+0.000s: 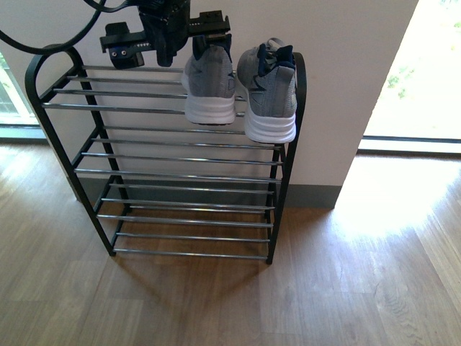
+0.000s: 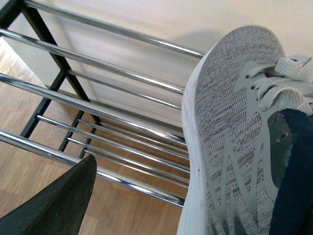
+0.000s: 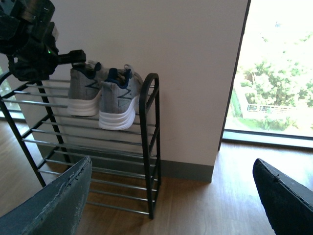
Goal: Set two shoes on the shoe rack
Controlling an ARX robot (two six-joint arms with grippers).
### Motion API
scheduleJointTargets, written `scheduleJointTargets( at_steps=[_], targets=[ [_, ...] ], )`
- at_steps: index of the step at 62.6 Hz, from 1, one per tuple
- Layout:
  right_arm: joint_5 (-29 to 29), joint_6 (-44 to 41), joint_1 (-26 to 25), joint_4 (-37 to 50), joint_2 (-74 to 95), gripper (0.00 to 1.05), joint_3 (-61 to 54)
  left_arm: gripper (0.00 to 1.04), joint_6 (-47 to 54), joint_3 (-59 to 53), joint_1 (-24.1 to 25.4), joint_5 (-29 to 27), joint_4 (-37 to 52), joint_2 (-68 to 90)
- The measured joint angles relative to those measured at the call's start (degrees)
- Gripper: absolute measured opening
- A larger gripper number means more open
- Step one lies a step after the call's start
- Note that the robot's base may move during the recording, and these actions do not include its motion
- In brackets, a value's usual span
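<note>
Two grey knit shoes stand side by side on the right part of the top tier of the black shoe rack [image 1: 287,166], the left shoe [image 1: 209,86] and the right shoe [image 1: 270,97], heels toward me. My left gripper [image 1: 167,45] hovers over the top tier at the left shoe. In the left wrist view this gripper [image 2: 176,196] is open, with that shoe [image 2: 230,127] at its right finger. My right gripper [image 3: 168,200] is open and empty over the floor, well back from the rack [image 3: 148,147]; both shoes [image 3: 117,98] show from there.
The rack stands against a white wall [image 1: 346,86] with a grey skirting [image 1: 313,196]. Wooden floor [image 1: 288,295] spreads in front and to the right. A bright window [image 1: 425,72] reaches the floor at the right; another window edge [image 1: 9,94] is at the left.
</note>
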Motion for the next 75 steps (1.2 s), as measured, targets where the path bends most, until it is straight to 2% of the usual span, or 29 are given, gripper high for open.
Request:
scheduleJointTargets(
  at_steps=[16, 39, 75],
  targets=[
    [0.0, 0.0, 0.0, 0.0, 0.0, 0.96, 0.0, 0.95, 0.6, -9.2, -0.2, -0.5, 5.4, -8.1],
    [0.0, 0.0, 0.0, 0.0, 0.0, 0.96, 0.0, 0.95, -3.3, -9.8, -0.4, 1.2, 1.2, -5.4],
    [0.0, 0.0, 0.0, 0.0, 0.0, 0.96, 0.0, 0.95, -3.4, -8.2, -0.3, 0.0, 1.8, -5.4]
  ],
)
